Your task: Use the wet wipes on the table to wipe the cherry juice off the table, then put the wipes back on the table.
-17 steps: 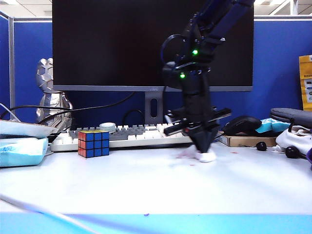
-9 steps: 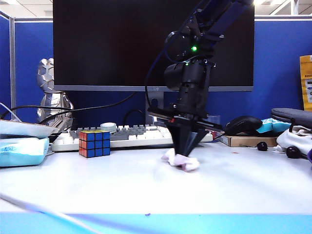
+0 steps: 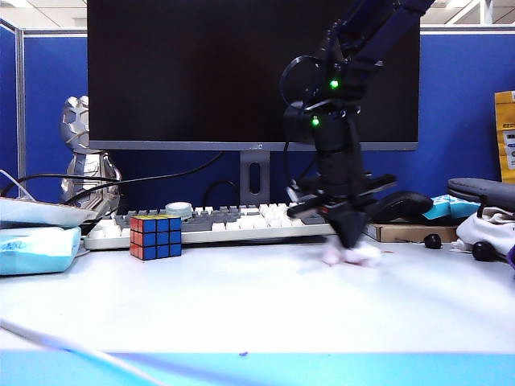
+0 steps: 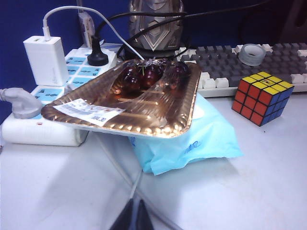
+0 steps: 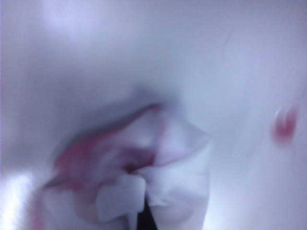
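Your right gripper (image 3: 348,243), jaws clenched on the wet wipes (image 3: 351,256), swept the wad from mid-tabletop (image 3: 241,305) toward 3 o'clock, so wiping's ongoing w/ a cherry juice (image 5: 284,125) smear left; left gripper (image 4: 132,221) idle, jaws closed.

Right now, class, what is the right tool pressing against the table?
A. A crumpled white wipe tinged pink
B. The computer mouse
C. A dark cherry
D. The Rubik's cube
A. The right tool is shut on the wet wipes, a pink-stained white wad held down on the table in front of the keyboard; the left tool waits near the tray, away from it.
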Tool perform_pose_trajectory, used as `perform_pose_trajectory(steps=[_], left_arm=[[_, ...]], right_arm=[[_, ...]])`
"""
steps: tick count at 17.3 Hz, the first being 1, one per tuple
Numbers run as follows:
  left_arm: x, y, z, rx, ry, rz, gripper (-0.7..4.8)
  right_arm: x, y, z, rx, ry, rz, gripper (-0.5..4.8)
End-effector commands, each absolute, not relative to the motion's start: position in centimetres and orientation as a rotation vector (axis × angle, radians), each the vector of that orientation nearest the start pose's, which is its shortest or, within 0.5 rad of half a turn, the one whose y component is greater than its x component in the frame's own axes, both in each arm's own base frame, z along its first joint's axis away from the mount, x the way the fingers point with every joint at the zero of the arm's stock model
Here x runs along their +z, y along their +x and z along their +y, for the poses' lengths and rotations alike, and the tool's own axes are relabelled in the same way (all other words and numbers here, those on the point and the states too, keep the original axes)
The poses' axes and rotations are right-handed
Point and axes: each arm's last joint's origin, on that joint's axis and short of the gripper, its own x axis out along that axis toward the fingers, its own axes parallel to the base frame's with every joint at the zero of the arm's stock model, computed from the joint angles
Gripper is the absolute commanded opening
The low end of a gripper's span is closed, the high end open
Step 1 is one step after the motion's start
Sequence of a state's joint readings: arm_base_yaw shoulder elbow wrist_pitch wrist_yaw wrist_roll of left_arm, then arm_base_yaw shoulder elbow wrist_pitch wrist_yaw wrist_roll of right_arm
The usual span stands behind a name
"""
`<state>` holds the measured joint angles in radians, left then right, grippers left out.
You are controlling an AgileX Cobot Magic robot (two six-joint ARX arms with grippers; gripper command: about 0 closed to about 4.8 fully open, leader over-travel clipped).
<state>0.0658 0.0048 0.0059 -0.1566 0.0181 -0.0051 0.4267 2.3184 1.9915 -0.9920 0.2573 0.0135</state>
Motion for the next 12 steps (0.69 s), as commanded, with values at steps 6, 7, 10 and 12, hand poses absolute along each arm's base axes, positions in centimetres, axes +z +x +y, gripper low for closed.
perform_pose_trajectory(steps=[6,7,10,12], left_arm=[[14.9,9.6,0.6,0.044,-0.015,0.163,-0.02],[14.9,9.6,0.6,0.044,-0.016,0.163,-0.02],[14.9,9.6,0.6,0.044,-0.016,0.163,-0.02],[14.9,9.6,0.6,0.044,-0.015,0.163,-0.02]], right_arm=[[16.6,43.3,20.0,0.367,-0.281,1.339,-0.05],[15.9,43.5,19.3,0.288,-0.336,1.361,-0.05],[14.6,44.4,16.7,0.196,-0.333,1.411,-0.05],[14.8,45.6,14.1,0.113,-0.265,1.388,-0.05]])
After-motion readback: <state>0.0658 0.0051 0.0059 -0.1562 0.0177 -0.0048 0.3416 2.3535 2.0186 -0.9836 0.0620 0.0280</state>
